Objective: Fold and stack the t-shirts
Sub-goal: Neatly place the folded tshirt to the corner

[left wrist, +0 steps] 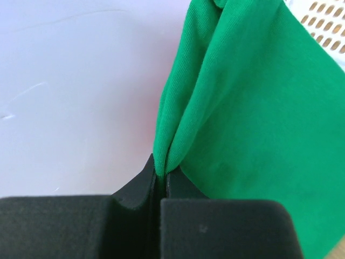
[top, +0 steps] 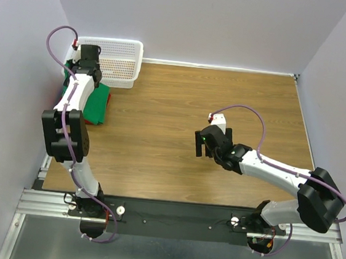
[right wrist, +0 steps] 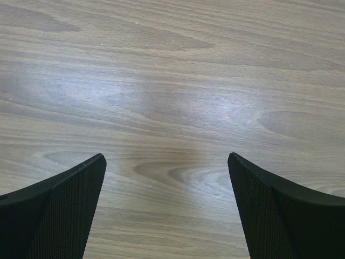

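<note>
L gripper (left wrist: pixel 160 171) is pinching shut on a fold of the green tee (left wrist: pixel 253 108). That tee is lying over the red tee (top: pixel 89 121) at the table's (top: pixel 181 106) 9 o'clock edge, w/ the basket (top: pixel 122 53) sitting just beside at 11 o'clock. R gripper (right wrist: pixel 167 162) is hanging wide open, gripping nothing, over bare wood approx 3 o'clock of ctr.

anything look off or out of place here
Nothing spilled or damaged. The green t-shirt lies over the red t-shirt at the left edge of the table beside the basket, a fold pinched in the left gripper.
</note>
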`<state>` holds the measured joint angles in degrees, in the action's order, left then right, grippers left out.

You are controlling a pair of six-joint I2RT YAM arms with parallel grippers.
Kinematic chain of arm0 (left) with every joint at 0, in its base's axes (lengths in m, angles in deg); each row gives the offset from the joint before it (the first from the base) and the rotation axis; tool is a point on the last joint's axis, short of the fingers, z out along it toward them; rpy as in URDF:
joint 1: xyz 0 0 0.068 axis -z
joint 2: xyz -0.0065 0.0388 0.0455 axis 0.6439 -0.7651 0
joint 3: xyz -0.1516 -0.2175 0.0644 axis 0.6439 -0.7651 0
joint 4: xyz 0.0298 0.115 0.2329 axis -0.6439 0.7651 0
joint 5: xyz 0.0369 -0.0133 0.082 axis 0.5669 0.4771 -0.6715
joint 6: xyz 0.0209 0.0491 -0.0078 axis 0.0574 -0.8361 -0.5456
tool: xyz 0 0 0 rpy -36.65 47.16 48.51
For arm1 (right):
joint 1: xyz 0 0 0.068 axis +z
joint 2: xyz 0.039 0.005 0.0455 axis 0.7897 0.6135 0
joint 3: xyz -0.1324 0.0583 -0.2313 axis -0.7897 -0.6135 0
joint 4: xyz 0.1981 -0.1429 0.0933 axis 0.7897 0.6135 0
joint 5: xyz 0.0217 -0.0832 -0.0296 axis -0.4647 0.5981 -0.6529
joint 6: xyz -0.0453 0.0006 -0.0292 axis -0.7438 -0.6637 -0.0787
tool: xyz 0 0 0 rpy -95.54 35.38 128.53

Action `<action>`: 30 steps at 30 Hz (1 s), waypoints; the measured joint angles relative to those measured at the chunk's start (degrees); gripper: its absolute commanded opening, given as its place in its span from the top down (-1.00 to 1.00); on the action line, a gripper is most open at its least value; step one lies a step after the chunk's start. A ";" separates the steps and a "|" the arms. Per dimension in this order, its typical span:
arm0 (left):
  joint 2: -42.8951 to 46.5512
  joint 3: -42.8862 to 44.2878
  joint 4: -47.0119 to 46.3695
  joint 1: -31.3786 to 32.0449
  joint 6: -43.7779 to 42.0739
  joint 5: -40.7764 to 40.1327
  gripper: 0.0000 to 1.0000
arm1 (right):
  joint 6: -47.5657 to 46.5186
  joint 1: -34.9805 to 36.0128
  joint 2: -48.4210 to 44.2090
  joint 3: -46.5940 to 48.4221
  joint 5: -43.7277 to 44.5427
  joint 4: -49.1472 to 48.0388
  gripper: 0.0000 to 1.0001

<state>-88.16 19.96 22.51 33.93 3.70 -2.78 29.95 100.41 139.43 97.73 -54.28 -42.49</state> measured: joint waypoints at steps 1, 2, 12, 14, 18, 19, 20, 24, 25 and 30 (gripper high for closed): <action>-0.92 0.00 -0.42 -0.28 -0.13 0.00 1.00 | -0.04 0.00 0.00 -0.04 -0.09 -0.09 -1.00; -1.57 0.00 -0.63 -0.39 -0.24 0.00 1.00 | -0.13 0.00 0.00 -0.04 -0.15 -0.11 -1.00; -9.97 1.90 -3.30 -2.29 -0.61 -0.04 0.96 | -0.42 0.00 0.31 -0.37 -0.44 -0.17 -0.99; -11.13 2.95 -3.19 -3.19 -0.07 -0.04 0.96 | -0.55 0.00 0.59 -0.37 -0.44 -0.20 -0.99; -11.76 3.28 -2.86 -4.39 1.73 -0.04 0.63 | -0.63 0.00 1.09 -0.39 -0.44 -0.22 -0.99; -11.76 3.19 -2.89 -4.63 2.21 -0.04 0.54 | -0.63 0.00 1.16 -0.39 -0.46 -0.22 -0.99; -11.76 2.91 -3.02 -4.92 3.39 -0.11 0.54 | -0.66 0.00 1.18 -0.39 -0.46 -0.22 -0.99; -11.72 0.81 -3.63 -6.05 5.51 -0.04 0.54 | -0.66 0.00 1.18 -0.42 -0.46 -0.24 -0.99; -11.69 -0.26 -3.91 -6.43 6.05 -0.04 0.52 | -0.66 0.00 1.16 -0.42 -0.46 -0.22 -0.99; -11.39 -3.37 -4.50 -7.65 7.93 0.02 0.46 | -0.66 0.00 0.96 -0.42 -0.70 -0.22 -0.99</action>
<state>-99.55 16.59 18.00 26.28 11.64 -2.76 29.29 100.41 140.39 97.31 -54.98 -42.71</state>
